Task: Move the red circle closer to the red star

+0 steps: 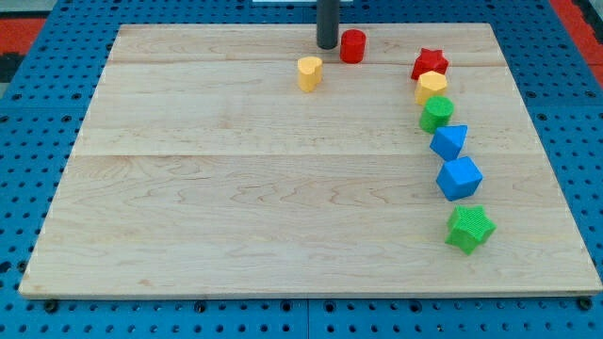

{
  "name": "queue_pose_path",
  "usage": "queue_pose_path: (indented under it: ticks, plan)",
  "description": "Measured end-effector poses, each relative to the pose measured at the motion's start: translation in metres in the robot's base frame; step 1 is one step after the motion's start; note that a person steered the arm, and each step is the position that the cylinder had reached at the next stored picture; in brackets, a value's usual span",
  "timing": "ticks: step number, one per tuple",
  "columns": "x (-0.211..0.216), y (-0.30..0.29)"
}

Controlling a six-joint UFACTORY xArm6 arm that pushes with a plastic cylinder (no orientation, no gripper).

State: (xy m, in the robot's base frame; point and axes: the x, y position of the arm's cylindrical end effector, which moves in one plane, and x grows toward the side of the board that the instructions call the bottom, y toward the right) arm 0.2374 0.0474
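Note:
The red circle [352, 45] is a short red cylinder near the view's top, right of centre. The red star [430, 63] lies to its right and a little lower, with a gap between them. My tip [327, 44] is the end of a dark rod that comes down from the view's top. It stands just left of the red circle, close to it or touching it; I cannot tell which.
A yellow heart-like block [309, 72] lies below left of my tip. Under the red star runs a column: yellow block [431, 87], green block [436, 113], two blue blocks [449, 142] [460, 178], green star [469, 229]. The wooden board [236, 207] rests on blue pegboard.

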Motion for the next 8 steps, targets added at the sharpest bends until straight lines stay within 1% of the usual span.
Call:
queue_pose_path:
  ticks: [1, 3, 5, 8]
  plan:
    - [0.003, 0.022]
    - [0.008, 0.09]
    - [0.019, 0.085]
    - [0.019, 0.091]
